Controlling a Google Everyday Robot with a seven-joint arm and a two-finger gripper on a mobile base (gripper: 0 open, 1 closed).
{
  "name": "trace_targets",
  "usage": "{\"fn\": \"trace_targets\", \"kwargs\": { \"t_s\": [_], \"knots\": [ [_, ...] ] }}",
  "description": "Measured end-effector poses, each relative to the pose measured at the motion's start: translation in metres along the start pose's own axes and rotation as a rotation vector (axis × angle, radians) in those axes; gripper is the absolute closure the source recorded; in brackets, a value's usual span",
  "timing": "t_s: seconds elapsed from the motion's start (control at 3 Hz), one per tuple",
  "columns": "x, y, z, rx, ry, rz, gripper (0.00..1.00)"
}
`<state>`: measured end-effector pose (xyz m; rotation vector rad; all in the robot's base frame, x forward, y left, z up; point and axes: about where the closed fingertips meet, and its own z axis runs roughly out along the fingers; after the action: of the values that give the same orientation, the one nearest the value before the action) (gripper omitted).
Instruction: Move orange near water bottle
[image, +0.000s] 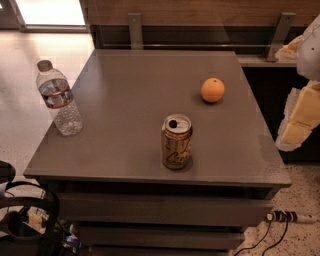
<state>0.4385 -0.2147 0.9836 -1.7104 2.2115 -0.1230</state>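
The orange (212, 90) rests on the grey table (125, 100), right of centre toward the back. At the table's left edge the water bottle (59, 98) stands upright, clear and ribbed, with a grey cap and a dark label with a red band. A wide stretch of tabletop separates the two. My gripper (299, 117) hangs at the right edge of the view, off the table's right side and level with the orange, touching nothing.
A gold-tan drink can (176, 141) stands upright near the table's front, between orange and bottle. A wooden wall with metal brackets (135, 30) runs behind the table. Dark cables and gear (25, 220) sit at the bottom left, and a power strip (282, 216) lies on the floor at the right.
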Motion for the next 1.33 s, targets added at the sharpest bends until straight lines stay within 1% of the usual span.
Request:
{"fn": "trace_targets", "kwargs": {
  "t_s": [0.33, 0.67, 1.0, 1.33],
  "knots": [
    [0.0, -0.001, -0.001, 0.003, -0.003, 0.0, 0.0],
    [-0.002, -0.02, 0.005, 0.013, -0.103, 0.029, 0.0],
    [-0.004, -0.053, 0.023, 0.023, -0.275, 0.079, 0.0],
    [-0.008, -0.079, 0.043, 0.038, -0.414, 0.13, 0.0]
  ]
}}
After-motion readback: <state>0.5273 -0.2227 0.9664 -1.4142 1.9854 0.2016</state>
